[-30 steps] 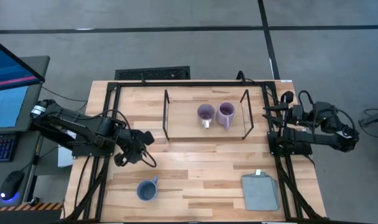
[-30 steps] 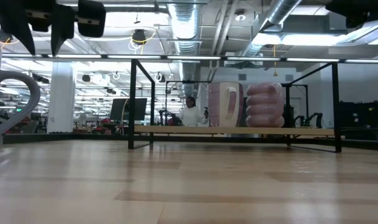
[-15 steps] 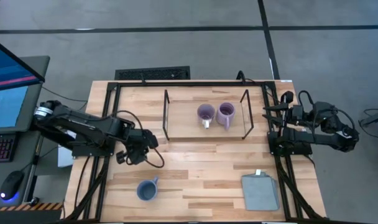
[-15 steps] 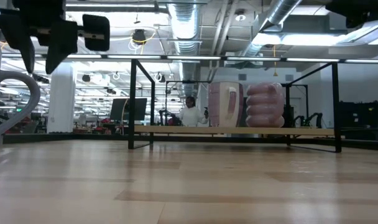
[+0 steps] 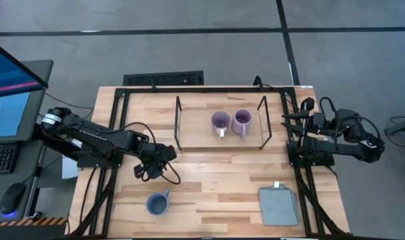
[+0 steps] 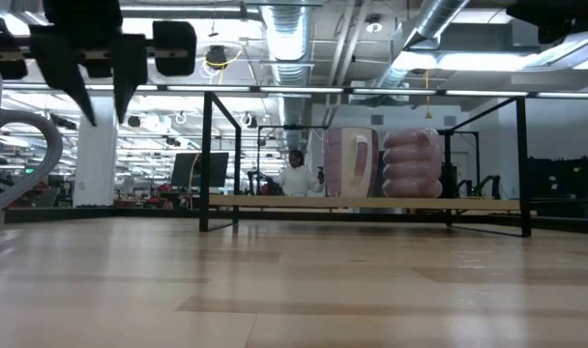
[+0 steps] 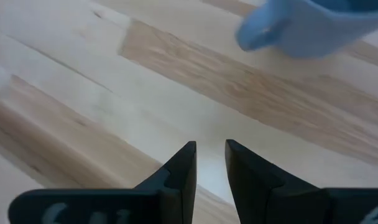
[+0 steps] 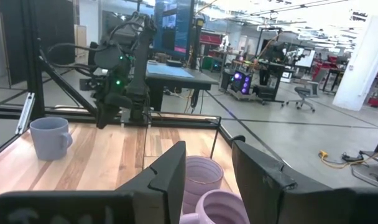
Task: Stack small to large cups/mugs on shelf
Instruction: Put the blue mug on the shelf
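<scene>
- Blue handled ceramic mug point(image 5: 156, 203) stands upright near the front edge of the light wooden desk point(image 5: 209, 180), well apart from the low wooden shelf with thin black wire end frames point(image 5: 196, 130).
- Two light purple mugs point(image 5: 220, 122) point(image 5: 242, 123) stand already side by side on that shelf, so in my judgement only the blue one remains.
- Left claw point(image 5: 149, 171) hovers above the desk, between shelf and blue mug; its fingers point(image 7: 179, 171) are apart by a narrow gap and hold nothing.
- From this claw the mug lies toward the front edge, and its handle points to the right arm's side.
- Left arm is clearly nearer; the right claw point(image 8: 207, 171) waits beside the shelf's end with fingers apart, empty.
- The left wrist view shows the finger gap and the mug point(image 7: 313, 25) ahead; the low view shows the claw point(image 6: 101, 82) raised off the desk.
</scene>
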Available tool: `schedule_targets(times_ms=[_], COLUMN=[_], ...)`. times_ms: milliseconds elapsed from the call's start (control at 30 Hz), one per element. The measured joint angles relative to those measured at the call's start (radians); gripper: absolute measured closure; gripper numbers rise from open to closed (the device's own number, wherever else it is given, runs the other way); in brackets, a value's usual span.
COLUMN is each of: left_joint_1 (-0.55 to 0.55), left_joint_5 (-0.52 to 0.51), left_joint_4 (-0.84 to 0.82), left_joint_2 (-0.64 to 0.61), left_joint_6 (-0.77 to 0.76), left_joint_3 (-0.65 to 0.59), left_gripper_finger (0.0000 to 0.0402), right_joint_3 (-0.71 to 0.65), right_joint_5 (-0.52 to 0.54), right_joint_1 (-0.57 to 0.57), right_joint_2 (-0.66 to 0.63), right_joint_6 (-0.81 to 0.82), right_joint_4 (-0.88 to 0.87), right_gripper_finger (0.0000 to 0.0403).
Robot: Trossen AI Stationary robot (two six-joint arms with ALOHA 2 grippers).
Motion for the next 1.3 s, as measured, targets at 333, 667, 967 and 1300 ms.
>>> schedule_targets(times_ms=[333, 667, 967, 1300], left_joint_1=[0.0, 0.0, 0.0, 0.002], left_joint_5=[0.027, -0.052, -0.085, -0.105], left_joint_4=[0.001, 0.019, 0.018, 0.023], left_joint_2=[0.0, 0.0, 0.0, 0.0], left_joint_6=[-0.069, -0.161, -0.223, -0.033], left_joint_3=[0.0, 0.0, 0.0, 0.0], left_gripper_finger=[0.0292, 0.0194, 0.0182, 0.0182], right_joint_3=[0.0, 0.0, 0.0, 0.0], right_joint_5=[0.0, 0.0, 0.0, 0.0], right_joint_1=[0.0, 0.0, 0.0, 0.0], right_joint_2=[0.0, 0.0, 0.0, 0.0], right_joint_6=[0.0, 0.0, 0.0, -0.015], right_joint_4=[0.0, -0.001, -0.001, -0.003], right_gripper_finger=[0.025, 0.0249, 0.0248, 0.025])
